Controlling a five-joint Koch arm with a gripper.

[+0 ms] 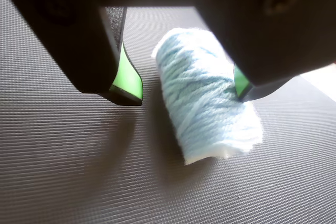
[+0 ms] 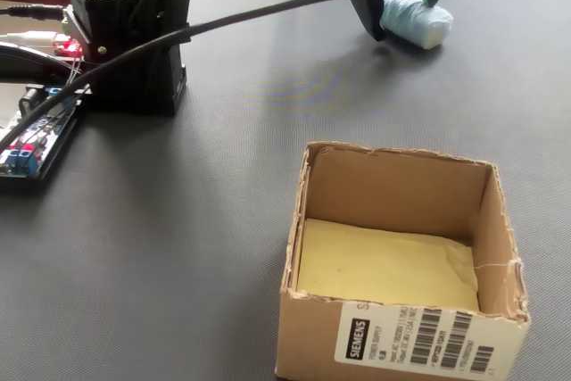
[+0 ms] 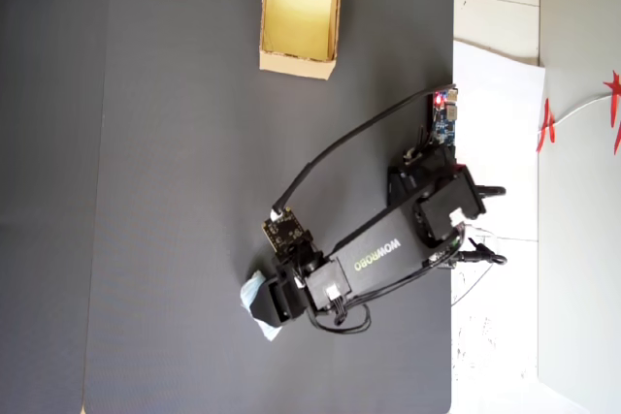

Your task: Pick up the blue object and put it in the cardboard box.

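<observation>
In the wrist view the end effector [image 1: 184, 90] is open, its left green-tipped jaw standing clear at 9 o'clock of the roll [image 1: 207, 95] and its right jaw just at the roll's 3 o'clock side, while the roll lies on its side on the dark counter [image 1: 63, 171]. The roll looks light, soft and fuzzy, so I judge it will squash a little and should be taken across its middle, not at the whitish ends. In the overhead view the box [image 3: 300, 63] is well apart, at about 12 o'clock from the roll.

dark ribbed mat [image 2: 223, 220], white paper sheet [image 3: 495, 143], circuit board [image 2: 31, 144]
</observation>
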